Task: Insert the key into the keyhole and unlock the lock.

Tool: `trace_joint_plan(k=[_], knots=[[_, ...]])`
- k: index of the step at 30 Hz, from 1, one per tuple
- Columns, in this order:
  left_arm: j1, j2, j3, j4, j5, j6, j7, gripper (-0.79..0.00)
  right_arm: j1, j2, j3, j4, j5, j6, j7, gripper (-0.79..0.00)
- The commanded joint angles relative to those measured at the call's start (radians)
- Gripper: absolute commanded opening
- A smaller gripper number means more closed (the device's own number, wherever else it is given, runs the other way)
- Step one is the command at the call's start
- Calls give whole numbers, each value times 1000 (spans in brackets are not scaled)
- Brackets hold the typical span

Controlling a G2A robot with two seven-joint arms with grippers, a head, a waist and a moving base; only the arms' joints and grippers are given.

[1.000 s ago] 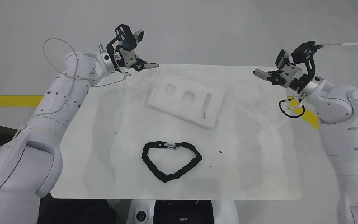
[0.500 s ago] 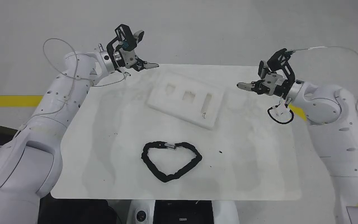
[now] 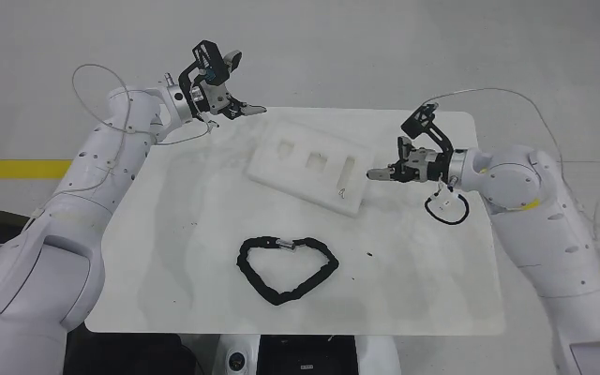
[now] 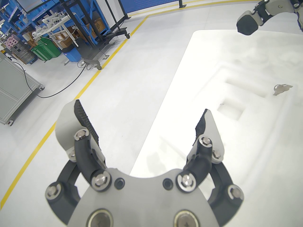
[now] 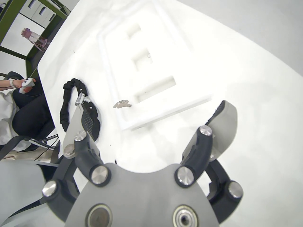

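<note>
We are seeing a key (image 5: 122,104) of silvery metal, a foam tray (image 3: 272,176) of matt white, and a chain lock (image 5: 62,111) sleeved in black cloth with a shiny metal barrel (image 5: 79,98). The table (image 3: 422,272) is showing a smooth matt white top; the left gripper (image 4: 140,109) and right gripper (image 5: 151,109) are wearing brushed metal fingers (image 4: 65,124) with black ribbed pads (image 4: 86,124).
</note>
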Motion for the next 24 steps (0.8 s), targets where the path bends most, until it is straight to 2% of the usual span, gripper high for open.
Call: trace_joint_plan(k=[1, 7, 11, 19, 24], knots=[[0, 0, 0, 0, 0, 0, 0, 0, 2, -3, -20, -12, 15, 15, 20, 0], [0, 0, 0, 0, 0, 0, 0, 0, 28, -18, -83, -52, 34, 94, 57, 0], [0, 0, 0, 0, 0, 0, 0, 0, 45, -37, -165, -91, 39, 176, 86, 0], [0, 0, 0, 0, 0, 0, 0, 0, 110, -72, -280, -96, -42, 353, 125, 0], [0, 0, 0, 0, 0, 0, 0, 0, 148, -82, -311, -73, -109, 422, 184, 0]])
